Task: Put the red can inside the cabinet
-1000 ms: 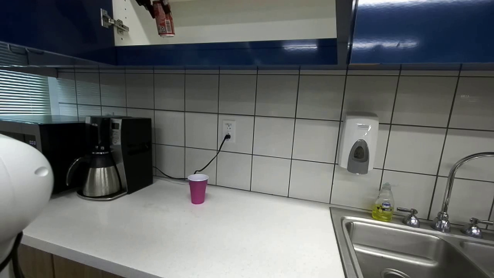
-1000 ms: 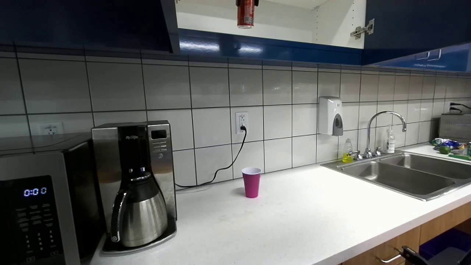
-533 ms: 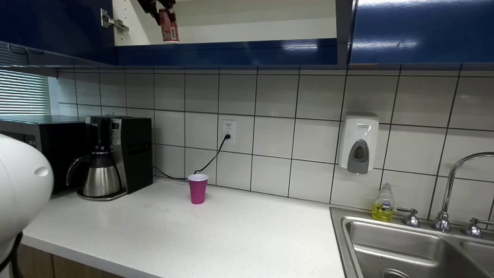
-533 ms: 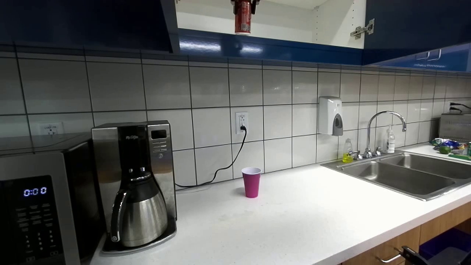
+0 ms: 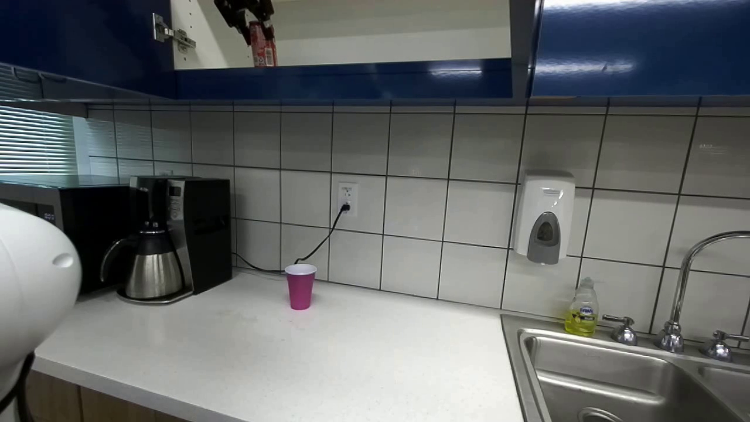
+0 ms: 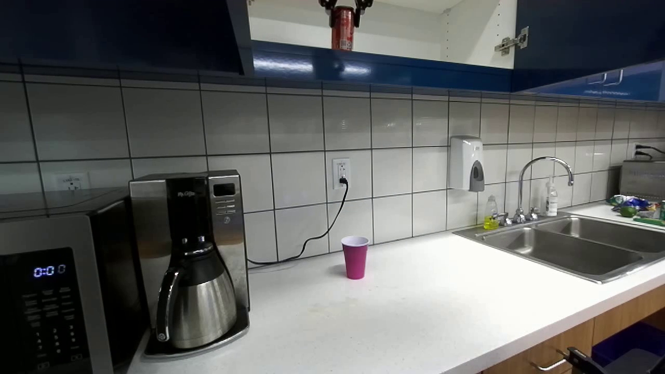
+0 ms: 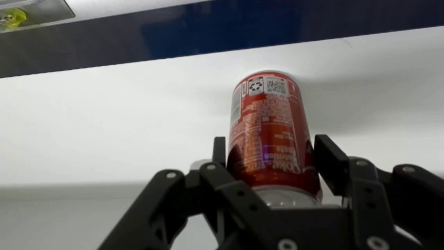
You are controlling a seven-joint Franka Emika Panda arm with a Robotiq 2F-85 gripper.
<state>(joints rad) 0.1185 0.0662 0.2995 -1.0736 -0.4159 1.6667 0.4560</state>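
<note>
The red can (image 7: 269, 111) stands upright on the white floor of the open cabinet (image 7: 104, 121), just behind its blue front edge. In both exterior views the can (image 5: 263, 53) (image 6: 343, 34) shows inside the cabinet (image 5: 381, 38) (image 6: 405, 31), its base partly hidden by the blue ledge. My gripper (image 7: 270, 138) is around the can's upper part, one finger on each side. Thin gaps show between the fingers and the can. In an exterior view the gripper (image 6: 345, 22) has its fingers spread beside the can. The can's lid is partly hidden by the gripper's body.
An open blue door (image 5: 88, 47) hangs by the cabinet's side. Below, the counter holds a pink cup (image 5: 300, 290), a coffee maker (image 6: 192, 259) and a microwave (image 6: 47, 291). A sink (image 6: 571, 239), dish soap (image 5: 581, 310) and a wall soap dispenser (image 5: 545, 217) are farther along.
The gripper and can have moved down and further into the cabinet, until the can stands on its floor. The fingers have spread apart from the can.
</note>
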